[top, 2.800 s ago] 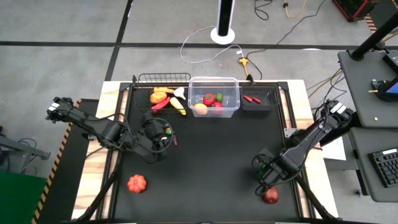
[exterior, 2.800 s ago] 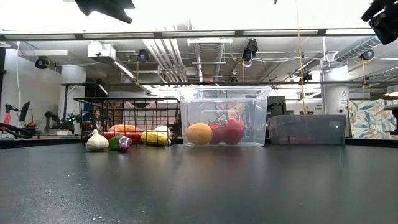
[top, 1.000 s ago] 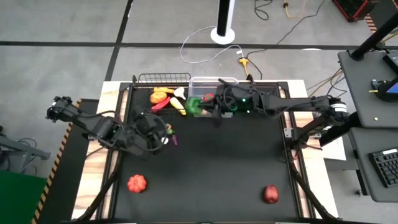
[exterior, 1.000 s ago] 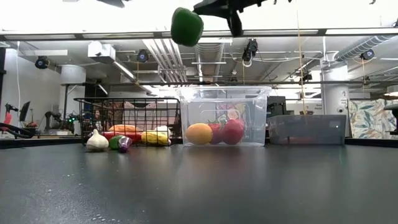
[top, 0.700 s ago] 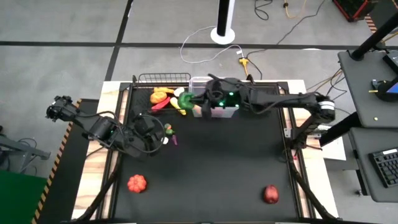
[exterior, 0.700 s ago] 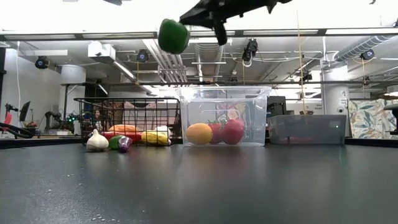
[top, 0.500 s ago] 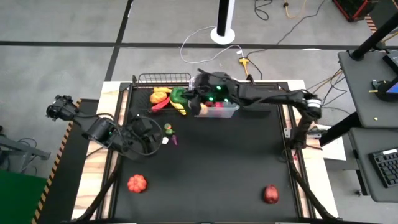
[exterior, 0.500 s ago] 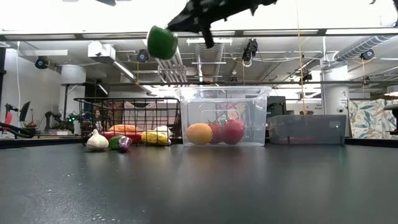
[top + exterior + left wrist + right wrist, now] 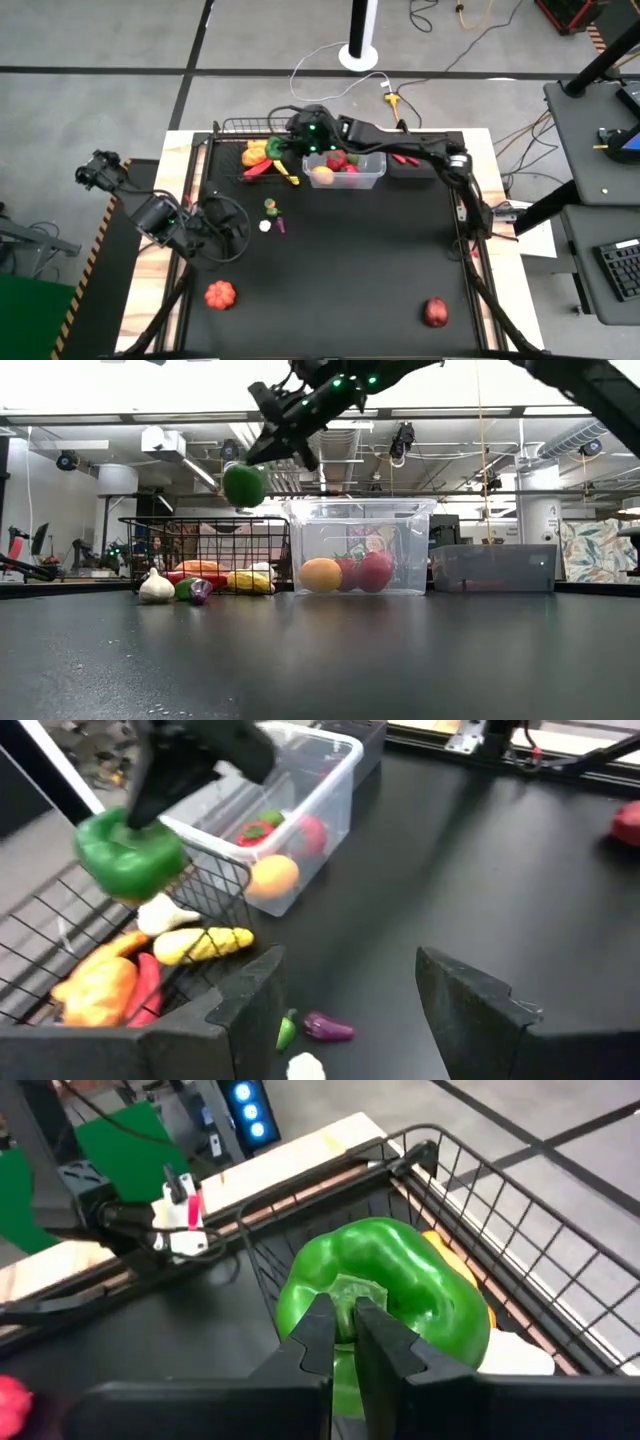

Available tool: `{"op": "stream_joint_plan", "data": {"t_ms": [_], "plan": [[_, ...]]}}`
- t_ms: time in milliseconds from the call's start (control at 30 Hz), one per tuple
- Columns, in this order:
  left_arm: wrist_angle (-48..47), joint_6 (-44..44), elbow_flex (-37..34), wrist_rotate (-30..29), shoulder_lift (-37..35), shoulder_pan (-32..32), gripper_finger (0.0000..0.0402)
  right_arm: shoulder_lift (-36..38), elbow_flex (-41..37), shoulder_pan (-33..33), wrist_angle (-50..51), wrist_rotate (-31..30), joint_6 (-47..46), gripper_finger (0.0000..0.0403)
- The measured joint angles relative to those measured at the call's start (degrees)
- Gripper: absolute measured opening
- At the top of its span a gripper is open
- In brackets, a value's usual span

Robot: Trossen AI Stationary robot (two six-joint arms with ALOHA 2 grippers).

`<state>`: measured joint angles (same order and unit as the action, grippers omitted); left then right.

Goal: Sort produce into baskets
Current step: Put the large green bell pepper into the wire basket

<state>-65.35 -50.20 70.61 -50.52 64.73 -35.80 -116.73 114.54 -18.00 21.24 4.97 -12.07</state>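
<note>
My right gripper (image 9: 287, 147) reaches in from the table's right and is shut on a green pepper (image 9: 274, 148), held in the air over the black wire basket (image 9: 262, 124). The pepper also shows in the low view (image 9: 243, 484), the left wrist view (image 9: 125, 855) and the right wrist view (image 9: 385, 1295). The basket holds an orange piece, yellow corn, a red chilli and white garlic. My left gripper (image 9: 225, 228) is open and empty (image 9: 345, 1010) over the table's left half, near a garlic (image 9: 264, 226) and two small green and purple pieces. My right gripper pinches the pepper's short stem (image 9: 352, 1292), on its top, between its two fingers. The fingers come slanting down from the table's right. The pepper hangs below the fingertips, clear of the basket and the table.
A clear bin (image 9: 383, 165) with a tomato, an orange fruit and other pieces stands right of the wire basket. A low dark tray (image 9: 440, 160) with red chillies stands farther right. A red-orange pumpkin (image 9: 220, 294) lies near left and a red fruit (image 9: 435, 313) near right.
My right gripper has carried the green pepper toward the table's left, from over the clear bin to over the wire basket, and has come down lower. It has stayed shut on the pepper. My left gripper has drawn back a little toward the near left.
</note>
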Motion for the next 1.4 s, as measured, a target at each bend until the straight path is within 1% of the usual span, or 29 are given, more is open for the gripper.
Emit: {"op": "stream_joint_plan", "data": {"t_ms": [233, 367, 533, 767, 1200, 1400], "plan": [[0.0, -3.3, 0.0, 2.0, 0.0, -2.7, 0.0205, -7.0, 8.7, -0.4, 5.1, 0.0, 2.1, 0.0019], [0.0, -3.9, 0.0, 2.0, 0.0, -3.5, 0.0205, -9.5, 10.8, -0.6, 5.7, 0.0, 0.8, 0.0020], [-0.1, -4.0, 0.0, 1.7, 0.0, -3.5, 0.0205, -10.6, 11.0, -1.1, 5.9, -0.5, -2.0, 0.0021], [-0.1, -4.2, -0.1, 1.5, 0.1, -3.5, 0.0205, -11.7, 11.0, -1.9, 8.9, -0.5, -4.9, 0.0022], [-0.1, -4.4, -0.1, 0.8, 0.8, -3.5, 0.0205, -11.8, 10.9, -2.0, 10.3, -0.5, -3.8, 0.0023], [-0.1, -4.4, -0.1, 0.0, 0.8, -3.5, 0.0205, -11.8, 10.9, -2.0, 10.8, -0.5, -3.5, 0.0042]]}}
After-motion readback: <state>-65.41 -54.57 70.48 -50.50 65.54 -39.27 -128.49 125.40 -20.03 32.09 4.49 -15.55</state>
